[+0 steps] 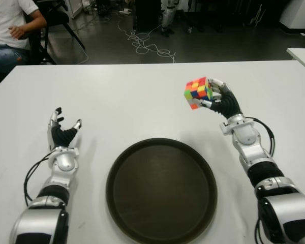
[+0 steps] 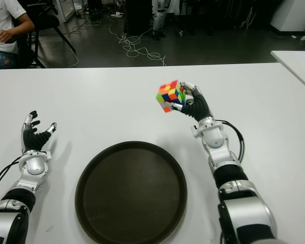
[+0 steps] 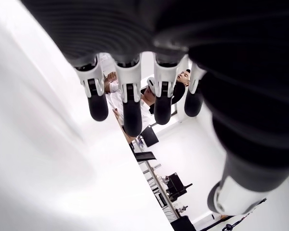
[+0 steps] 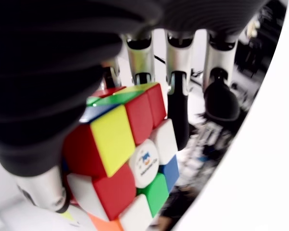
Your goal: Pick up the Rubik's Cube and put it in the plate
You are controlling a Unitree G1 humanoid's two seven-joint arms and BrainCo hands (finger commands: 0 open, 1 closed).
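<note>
While the left hand (image 1: 61,133) lies open, right hand (image 1: 221,99) fingers clamp the tilted Rubik's Cube (image 1: 197,92) beyond the plate (image 1: 161,189).

Silver-and-black jointed arms; black cables loop at wrists; right hand (image 1: 219,97), left hand (image 1: 61,130): silver fingers, black tips.

Cube (image 1: 197,92): scrambled red, yellow, green, blue, orange, white squares. Plate (image 1: 161,190): dark brown. Worktop (image 1: 122,96): white.
</note>
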